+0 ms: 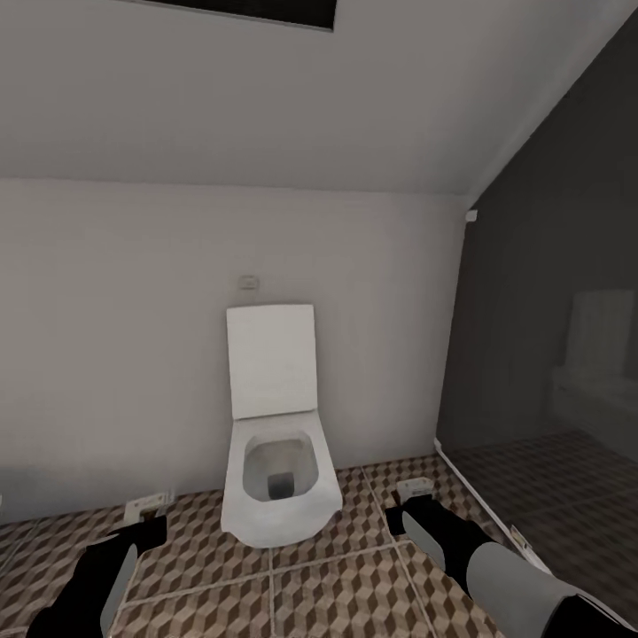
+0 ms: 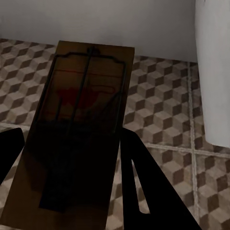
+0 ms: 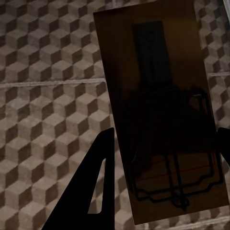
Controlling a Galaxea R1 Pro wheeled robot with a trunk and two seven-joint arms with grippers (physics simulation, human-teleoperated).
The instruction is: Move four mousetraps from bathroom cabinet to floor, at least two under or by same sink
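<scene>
Each gripper holds one mousetrap above the cube-patterned bathroom floor (image 1: 310, 589). In the head view my left gripper (image 1: 146, 525) sits at the lower left, shut on a mousetrap (image 1: 144, 508) whose pale end sticks out ahead of it. My right gripper (image 1: 409, 511) is at the lower right, shut on another mousetrap (image 1: 416, 486). The left wrist view shows a dark brown trap (image 2: 81, 124) with wire parts between the black fingers (image 2: 148, 187). The right wrist view shows a second trap (image 3: 163, 110) between that gripper's fingers (image 3: 91, 191). The cabinet is out of view.
A white toilet (image 1: 276, 461) with its lid up stands against the pale wall straight ahead, between the two arms; its bowl (image 2: 213, 72) also shows in the left wrist view. A dark glass shower partition (image 1: 549, 337) rises at the right, with a darker floor behind it.
</scene>
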